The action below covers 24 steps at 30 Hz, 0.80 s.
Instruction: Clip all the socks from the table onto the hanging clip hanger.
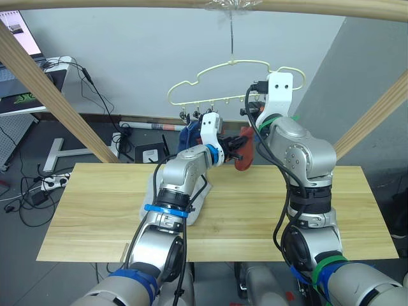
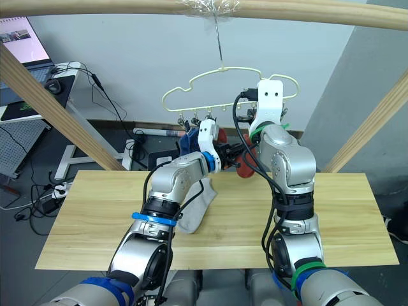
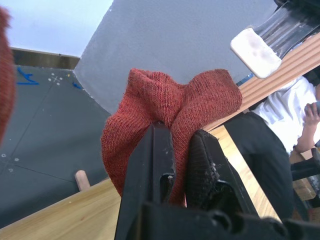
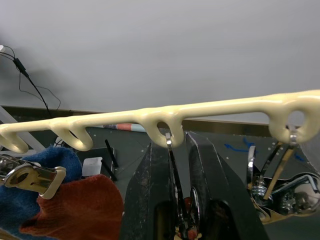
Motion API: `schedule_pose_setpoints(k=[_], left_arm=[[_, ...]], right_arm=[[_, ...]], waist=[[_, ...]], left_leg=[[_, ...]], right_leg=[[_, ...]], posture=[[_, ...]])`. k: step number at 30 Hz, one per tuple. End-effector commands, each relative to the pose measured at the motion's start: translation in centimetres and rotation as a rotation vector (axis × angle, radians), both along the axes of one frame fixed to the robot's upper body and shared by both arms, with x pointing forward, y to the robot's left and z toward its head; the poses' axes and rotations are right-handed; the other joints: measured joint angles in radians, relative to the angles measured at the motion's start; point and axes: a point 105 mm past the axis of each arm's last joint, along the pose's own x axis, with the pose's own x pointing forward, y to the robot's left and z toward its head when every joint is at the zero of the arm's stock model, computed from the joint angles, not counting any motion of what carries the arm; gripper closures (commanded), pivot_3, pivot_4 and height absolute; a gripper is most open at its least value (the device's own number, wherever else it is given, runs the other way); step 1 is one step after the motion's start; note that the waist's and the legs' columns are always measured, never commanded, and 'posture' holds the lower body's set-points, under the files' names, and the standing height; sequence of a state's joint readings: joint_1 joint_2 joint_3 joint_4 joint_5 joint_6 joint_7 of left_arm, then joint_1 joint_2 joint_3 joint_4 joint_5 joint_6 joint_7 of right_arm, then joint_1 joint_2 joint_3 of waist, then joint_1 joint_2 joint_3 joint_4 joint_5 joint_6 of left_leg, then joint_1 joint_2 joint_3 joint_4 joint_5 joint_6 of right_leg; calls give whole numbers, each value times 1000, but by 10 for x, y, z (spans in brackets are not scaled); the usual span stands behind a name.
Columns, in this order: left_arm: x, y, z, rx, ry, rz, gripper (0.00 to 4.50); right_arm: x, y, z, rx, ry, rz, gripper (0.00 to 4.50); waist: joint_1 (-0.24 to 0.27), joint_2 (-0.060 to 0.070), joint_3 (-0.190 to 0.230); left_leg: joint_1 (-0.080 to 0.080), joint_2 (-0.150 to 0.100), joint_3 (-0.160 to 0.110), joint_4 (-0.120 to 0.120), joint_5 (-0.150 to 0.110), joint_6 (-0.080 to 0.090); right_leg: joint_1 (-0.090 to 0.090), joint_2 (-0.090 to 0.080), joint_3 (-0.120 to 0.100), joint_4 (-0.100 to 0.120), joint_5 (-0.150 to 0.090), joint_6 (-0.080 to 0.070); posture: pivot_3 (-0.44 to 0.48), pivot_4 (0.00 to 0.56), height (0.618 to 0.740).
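The clip hanger [image 1: 234, 80] hangs by its metal hook from a pale wooden pole [image 1: 299, 6] above the far side of the table [image 1: 255, 217]. Small metal clips dangle in a row from its bottom bar.

The left gripper [image 3: 181, 150] is raised near the hanger and is squeezed tight on a rust red sock [image 3: 165, 120]. In the left wrist view the sock bunches up in a lump above the two black fingers [image 3: 155, 160], which pinch it between them. From the head views this red sock [image 1: 244, 153] hangs in the air just under the clips, between the two arms.

The right gripper [image 4: 179, 165] is up at the bottom bar of the hanger. In the right wrist view one thin metal clip [image 4: 172, 175] hangs down from a loop in the bar, right between the two black fingers. The fingers sit close on each side of the clip, and they are squeezing it.

A blue sock [image 4: 30, 195] and another rust red sock [image 4: 80, 207] already hang from clips further along the bar.

A light grey sock [image 2: 194, 207] lies on the table, partly under the left arm.
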<state>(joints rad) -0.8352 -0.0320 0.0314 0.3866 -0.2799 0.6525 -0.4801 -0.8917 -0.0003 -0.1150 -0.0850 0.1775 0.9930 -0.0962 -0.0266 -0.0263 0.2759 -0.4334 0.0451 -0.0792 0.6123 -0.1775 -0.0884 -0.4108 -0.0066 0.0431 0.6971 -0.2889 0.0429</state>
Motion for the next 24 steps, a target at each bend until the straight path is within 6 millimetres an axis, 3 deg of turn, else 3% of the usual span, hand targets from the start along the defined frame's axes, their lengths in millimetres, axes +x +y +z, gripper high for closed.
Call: schedule_pose_setpoints(k=[1,13,24], left_arm=[[-2,-6,28,-53,-65,-22,3852],[-2,-3,38,-79,-70,-15,3852],[-3,5,26,-75,-34,10,3852]], right_arm=[[-6,-1,17,5,-65,-3,4398],[-5,-1,16,4,-66,-6,4398],[-5,-1,16,4,-67,-4,4398]], waist=[[0,0,0],[0,0,0],[0,0,0]], left_leg=[[0,0,0,0,0,0],[0,0,0,0,0,0],[0,0,0,0,0,0]], right_leg=[[0,0,0,0,0,0],[0,0,0,0,0,0],[0,0,0,0,0,0]], posture=[[63,215,740],[70,214,740],[76,217,740]])
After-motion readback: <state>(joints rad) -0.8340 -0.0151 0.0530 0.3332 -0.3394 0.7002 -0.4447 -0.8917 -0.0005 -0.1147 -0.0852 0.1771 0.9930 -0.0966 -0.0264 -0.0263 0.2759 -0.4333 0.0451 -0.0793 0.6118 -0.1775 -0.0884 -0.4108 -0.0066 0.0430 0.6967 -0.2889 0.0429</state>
